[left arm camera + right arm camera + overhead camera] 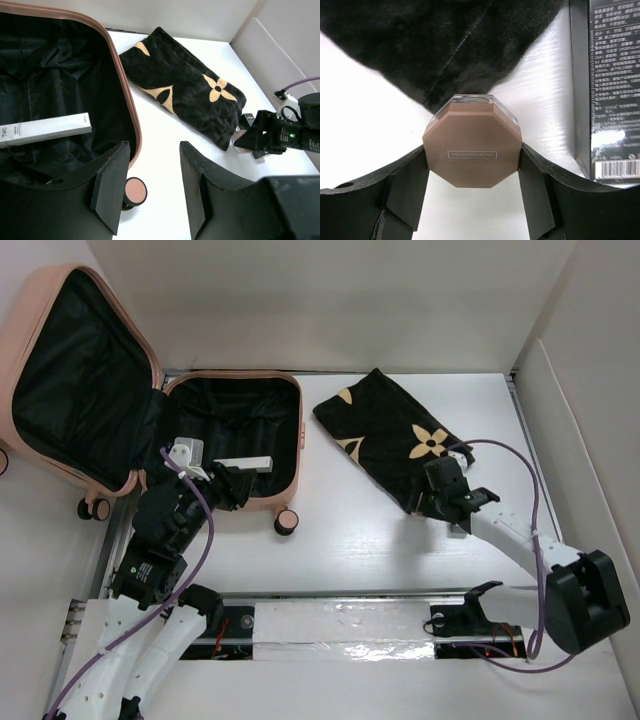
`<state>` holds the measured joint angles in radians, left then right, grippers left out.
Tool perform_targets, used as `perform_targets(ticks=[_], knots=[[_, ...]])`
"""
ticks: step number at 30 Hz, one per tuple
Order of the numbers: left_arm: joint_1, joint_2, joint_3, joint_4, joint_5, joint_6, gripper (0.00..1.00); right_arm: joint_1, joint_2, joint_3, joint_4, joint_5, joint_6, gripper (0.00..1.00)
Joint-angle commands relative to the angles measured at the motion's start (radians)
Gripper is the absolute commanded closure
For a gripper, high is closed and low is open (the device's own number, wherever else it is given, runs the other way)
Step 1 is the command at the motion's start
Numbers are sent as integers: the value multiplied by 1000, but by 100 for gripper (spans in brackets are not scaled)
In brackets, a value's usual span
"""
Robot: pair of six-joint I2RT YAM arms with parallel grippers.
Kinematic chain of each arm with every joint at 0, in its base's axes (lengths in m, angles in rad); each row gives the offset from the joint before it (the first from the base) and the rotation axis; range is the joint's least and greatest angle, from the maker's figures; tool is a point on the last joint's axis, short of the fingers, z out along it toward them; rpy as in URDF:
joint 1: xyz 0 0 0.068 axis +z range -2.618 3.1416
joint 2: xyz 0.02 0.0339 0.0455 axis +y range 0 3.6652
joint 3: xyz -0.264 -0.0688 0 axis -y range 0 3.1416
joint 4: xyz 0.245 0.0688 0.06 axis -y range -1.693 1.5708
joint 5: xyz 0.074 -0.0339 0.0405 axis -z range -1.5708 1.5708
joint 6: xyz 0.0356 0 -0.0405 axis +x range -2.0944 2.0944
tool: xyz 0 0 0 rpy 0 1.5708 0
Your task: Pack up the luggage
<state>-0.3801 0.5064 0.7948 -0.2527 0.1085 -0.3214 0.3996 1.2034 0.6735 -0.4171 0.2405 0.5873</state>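
Top view: the suitcase (pixel 299 450) lies open at the far left of the surface (pixel 350 540), its lid leaning back; a white box (pixel 240 463) rests inside; a black flowered cloth (pixel 395 435) lies right of the suitcase; the left tool (pixel 225 485) hovers over the suitcase's near rim; the right tool (pixel 450 502) reaches the cloth's near corner, well right of the suitcase.

Left wrist: the left tool's fingers stand apart and empty; a suitcase wheel (pixel 135 191) shows between them.

Right wrist: the right tool is clamped on a brown octagonal compact (pixel 472 145); the cloth lies just beyond it; a black box (pixel 612 85) lies beside it.
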Motion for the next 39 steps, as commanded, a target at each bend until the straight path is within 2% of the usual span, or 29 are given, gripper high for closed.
perform_targets(ticks=[1, 3, 6, 7, 10, 12, 13, 14, 15, 17, 18, 19, 21, 22, 25, 29, 30, 31, 34, 35, 36, 38, 39], knots=[[-5, -3, 18, 32, -1, 8, 58, 76, -71, 57, -67, 16, -18, 45], [-5, -5, 17, 32, 2, 8, 58, 139, -97, 92, -63, 3, -21, 45], [-5, -6, 18, 33, 2, 8, 58, 254, -68, 222, 6, -68, -33, 44], [-5, -5, 18, 35, 2, 8, 58, 278, -39, 315, 58, -122, -41, 44], [-5, -8, 20, 27, -15, 4, 59, 376, 141, 472, 151, -156, -87, 42], [-5, -17, 23, 26, -42, 1, 59, 429, 323, 663, 167, -173, -151, 42], [-5, -20, 23, 24, -49, -1, 59, 441, 388, 731, 170, -178, -170, 42], [-5, -22, 21, 24, -58, -2, 59, 450, 451, 870, 164, -188, -187, 42], [-5, -26, 21, 24, -58, -4, 59, 459, 573, 941, 156, -204, -220, 42], [-5, -31, 20, 26, -59, -4, 59, 472, 694, 1068, 155, -233, -233, 42], [-5, -37, 21, 26, -64, -5, 59, 482, 755, 1201, 146, -233, -244, 42], [-5, -40, 21, 24, -70, -7, 59, 482, 875, 1269, 115, -263, -247, 42], [-5, -45, 21, 23, -88, -8, 59, 482, 990, 1459, 84, -268, -242, 42], [-5, -48, 21, 23, -89, -10, 59, 493, 1086, 1513, 63, -271, -241, 42], [-5, -45, 21, 24, -84, -10, 59, 504, 1191, 1664, 64, -259, -230, 41], [-5, -40, 20, 27, -79, -8, 59, 504, 1254, 1709, 129, -271, -227, 30], [-5, -37, 20, 27, -79, -8, 59, 504, 1254, 1715, 130, -274, -231, 24], [-5, -35, 21, 27, -79, -8, 59, 504, 1250, 1713, 132, -276, -237, 13], [-5, -35, 18, 29, -73, -8, 59, 504, 1182, 1658, 150, -268, -274, 2], [-5, -37, 18, 29, -75, -8, 59, 504, 1149, 1622, 164, -258, -280, 2], [-5, -37, 18, 27, -73, -8, 59, 484, 1059, 1515, 190, -257, -284, 2], [-5, -34, 18, 29, -69, -8, 59, 458, 949, 1375, 300, -262, -274, 2], [-5, -34, 15, 30, -61, -8, 59, 441, 890, 1224, 337, -260, -267, 4]])
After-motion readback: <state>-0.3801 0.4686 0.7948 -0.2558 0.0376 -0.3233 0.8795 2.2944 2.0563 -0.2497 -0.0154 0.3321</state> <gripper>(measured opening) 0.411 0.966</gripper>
